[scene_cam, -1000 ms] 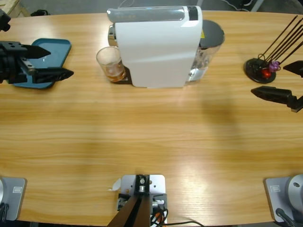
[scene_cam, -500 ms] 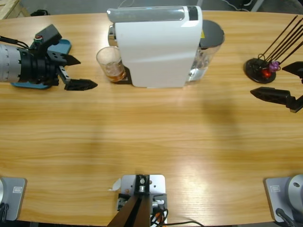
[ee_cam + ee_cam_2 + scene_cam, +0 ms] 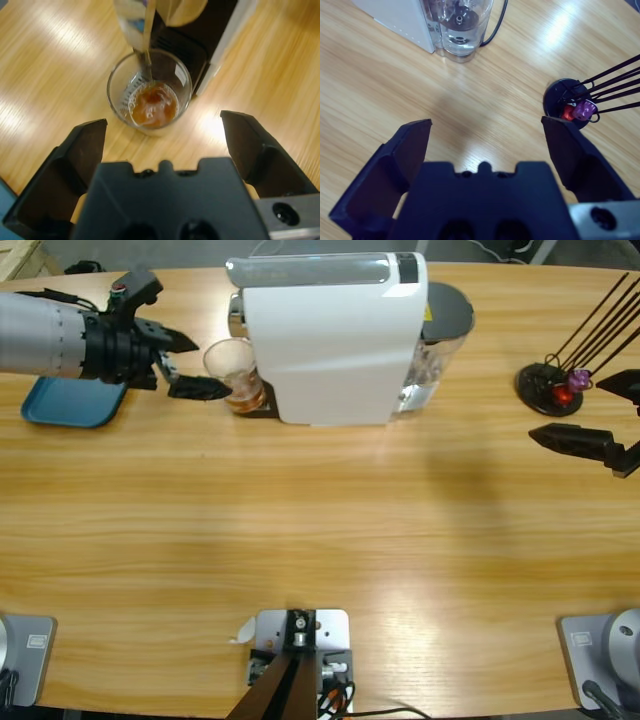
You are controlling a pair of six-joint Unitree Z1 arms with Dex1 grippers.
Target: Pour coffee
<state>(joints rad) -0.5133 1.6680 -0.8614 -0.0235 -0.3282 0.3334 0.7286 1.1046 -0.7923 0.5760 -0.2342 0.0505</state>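
The left gripper (image 3: 195,365) is open, its jaws spread wide, still short of the glass (image 3: 235,375), with one fingertip just beside the glass wall in the high view and the other a little farther off. The glass stands on the drip tray under the spout of the white machine (image 3: 335,340), and the coffee (image 3: 151,104) lies as a shallow amber pool in its bottom; the left wrist view shows a thin stream or reflection at the spout above it, and I cannot tell which. The right gripper (image 3: 590,420) is also open and empty, holding well apart from the machine beside the capsule rack (image 3: 550,388), with the water tank (image 3: 460,30) ahead of it in its own view. The risks, as I judge them: the glass sits close against the machine, so the far jaw may catch the machine's front or the spout as it closes. An off-centre grip on smooth, round glass could let it slip or tip, spilling the coffee. If the machine is dripping, pulling the glass out now would leave drops on the tray. The blue tray (image 3: 65,400) lies under the left arm, clear of the move.
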